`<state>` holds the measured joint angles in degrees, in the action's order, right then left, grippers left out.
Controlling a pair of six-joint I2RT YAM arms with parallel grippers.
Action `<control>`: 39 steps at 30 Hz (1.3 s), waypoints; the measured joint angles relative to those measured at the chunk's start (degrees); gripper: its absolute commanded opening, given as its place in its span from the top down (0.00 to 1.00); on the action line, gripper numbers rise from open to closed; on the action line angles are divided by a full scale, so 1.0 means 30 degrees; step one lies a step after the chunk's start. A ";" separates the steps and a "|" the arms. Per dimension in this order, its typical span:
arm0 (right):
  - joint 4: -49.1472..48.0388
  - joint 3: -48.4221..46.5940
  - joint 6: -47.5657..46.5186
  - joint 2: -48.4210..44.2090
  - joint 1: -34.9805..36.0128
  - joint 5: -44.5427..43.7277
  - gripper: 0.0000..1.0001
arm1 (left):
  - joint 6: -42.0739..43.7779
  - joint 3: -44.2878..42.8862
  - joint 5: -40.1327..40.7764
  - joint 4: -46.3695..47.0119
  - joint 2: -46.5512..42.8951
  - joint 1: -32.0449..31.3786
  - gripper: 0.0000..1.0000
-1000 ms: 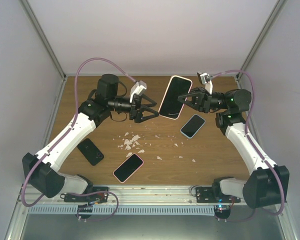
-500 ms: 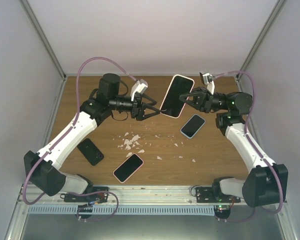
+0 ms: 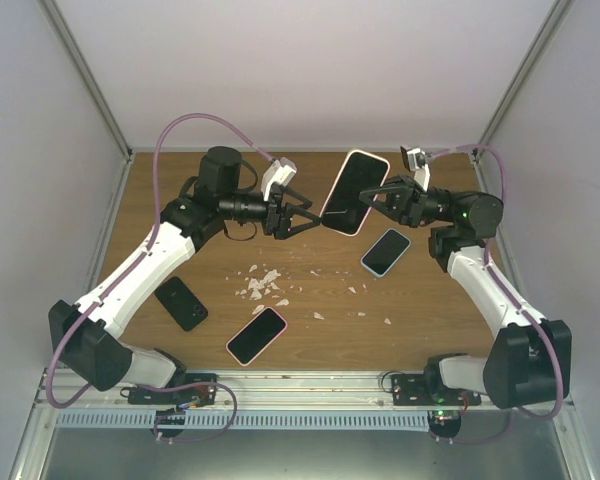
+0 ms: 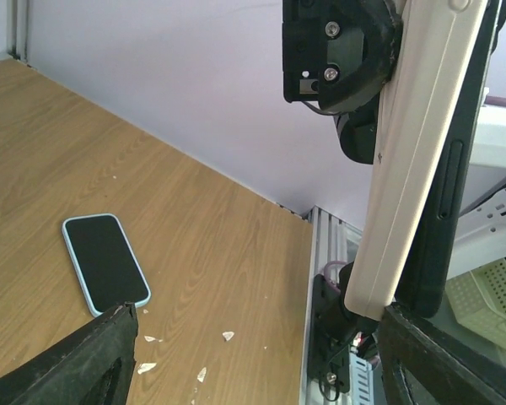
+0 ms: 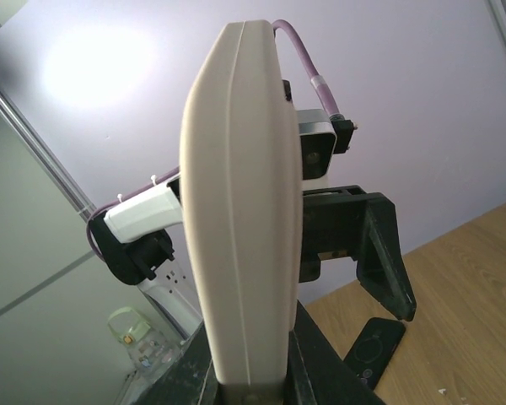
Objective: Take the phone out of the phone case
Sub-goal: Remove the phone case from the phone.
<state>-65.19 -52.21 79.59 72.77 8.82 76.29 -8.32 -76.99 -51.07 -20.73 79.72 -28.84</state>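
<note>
My right gripper (image 3: 372, 196) holds the phone in its pale cream phone case (image 3: 352, 192) up off the table, screen toward the top camera. In the right wrist view the case (image 5: 240, 219) stands edge-on, clamped between my black fingers (image 5: 177, 371) at the bottom of the frame. My left gripper (image 3: 305, 218) is open, its jaws wide, right at the case's lower left corner. In the left wrist view that corner (image 4: 379, 287) hangs just inside the right finger (image 4: 443, 363); whether they touch I cannot tell.
A phone in a light blue case (image 3: 385, 251) lies under the right arm. A pink-cased phone (image 3: 256, 335) and a black phone (image 3: 181, 302) lie nearer the front left. White scraps (image 3: 263, 282) are scattered mid-table. Walls enclose the table on three sides.
My left gripper has moved right, up to the case's lower corner, and narrowed a little. The right gripper has barely moved the held phone.
</note>
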 measured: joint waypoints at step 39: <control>0.4408 0.1107 -0.4677 -0.0240 0.2557 -0.0401 1.00 | 0.1005 -0.1217 -0.1326 -0.2550 0.0801 0.0328 0.28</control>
<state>-51.96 -48.88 65.56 72.05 16.49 75.09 -5.30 -80.64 -55.05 -28.38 82.13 -27.86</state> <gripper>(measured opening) 0.130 0.736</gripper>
